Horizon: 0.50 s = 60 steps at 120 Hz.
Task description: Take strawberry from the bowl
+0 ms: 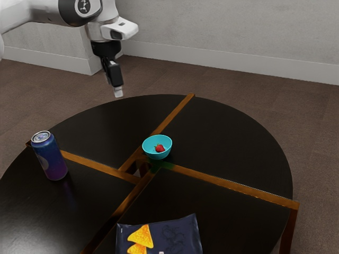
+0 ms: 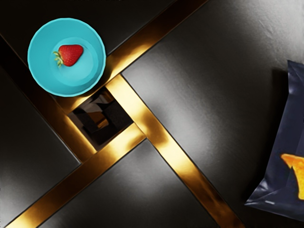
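Strawberry (image 2: 71, 55) job: black worktop (image 1: 228, 132), pincer (image 1: 117, 91) well up, can't tell if spread or pressed together. Turquoise bowl (image 2: 40, 61) could tip if an off-centre descent clips it; strawberry inside could squash if squeezed hard, tbh.

Lower than the jaws, the table (image 1: 228, 132) has smooth, dark panels with a soft gloss; its brown strips (image 2: 173, 154) look like polished wood. The bowl (image 2: 38, 71), below jaw height, looks like smooth plastic. Also lower than the jaws, the can (image 1: 50, 159) looks like smooth metal, the bag (image 1: 183, 235) like creased, satiny plastic.
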Each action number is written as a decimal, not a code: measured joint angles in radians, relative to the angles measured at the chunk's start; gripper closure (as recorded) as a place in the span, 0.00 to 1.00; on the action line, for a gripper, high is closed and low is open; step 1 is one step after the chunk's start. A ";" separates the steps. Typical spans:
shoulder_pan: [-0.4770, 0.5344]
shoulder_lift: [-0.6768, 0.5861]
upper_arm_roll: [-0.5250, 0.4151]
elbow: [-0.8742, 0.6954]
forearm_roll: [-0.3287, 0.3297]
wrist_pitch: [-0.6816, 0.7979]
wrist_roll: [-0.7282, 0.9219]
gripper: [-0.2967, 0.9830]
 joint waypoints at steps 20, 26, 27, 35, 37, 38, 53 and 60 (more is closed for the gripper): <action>0.012 0.004 0.000 0.000 -0.017 -0.001 0.063 0.23; 0.051 0.007 -0.003 0.001 -0.049 -0.001 0.082 0.23; 0.058 0.007 -0.005 0.002 -0.052 -0.001 0.086 0.23; 0.021 0.010 -0.022 0.029 -0.003 0.002 0.141 0.23; -0.017 0.010 -0.024 0.037 0.022 0.005 0.160 0.23; -0.037 0.009 -0.024 0.038 0.033 0.008 0.169 0.24; -0.066 0.027 -0.028 -0.178 0.103 0.139 0.320 0.29; -0.006 0.106 -0.025 -0.224 0.105 0.217 0.393 0.31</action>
